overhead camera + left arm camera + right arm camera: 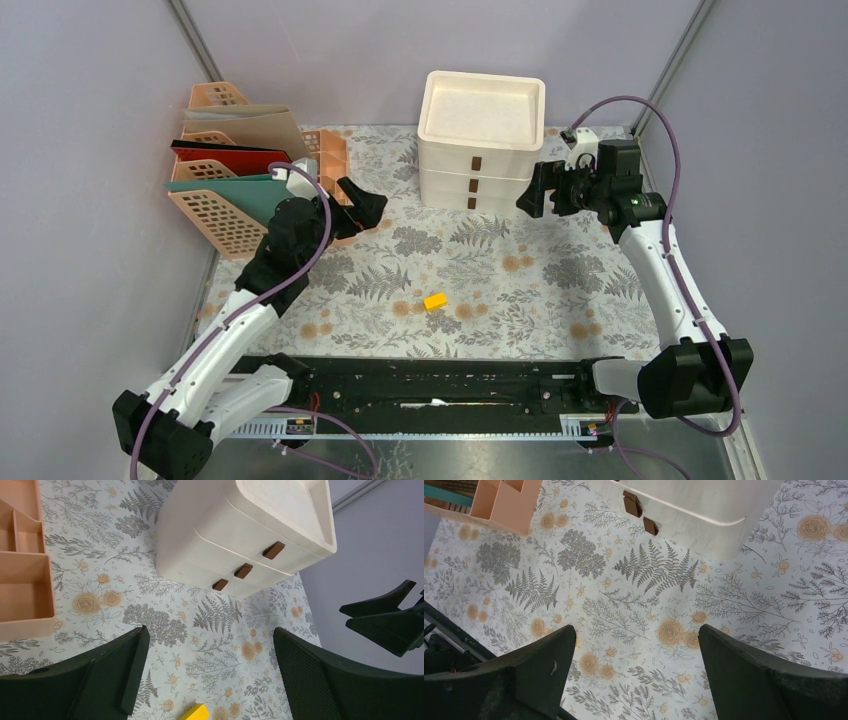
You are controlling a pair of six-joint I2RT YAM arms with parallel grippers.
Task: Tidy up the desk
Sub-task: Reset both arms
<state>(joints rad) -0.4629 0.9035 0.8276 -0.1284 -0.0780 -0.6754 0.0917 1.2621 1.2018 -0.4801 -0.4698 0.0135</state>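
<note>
Seems the opening step on the pale fern-printed cloth tabletop (560, 300), spanning the scene. Nothing held in left end effector (362, 206) or right end effector (536, 192), both released wide. Next, probably lowering onto small yellow block (434, 300), near centre.

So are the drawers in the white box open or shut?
Shut. The three drawers sit flush in the white box, none sticking out, and their brown handles line up in a row.
</note>
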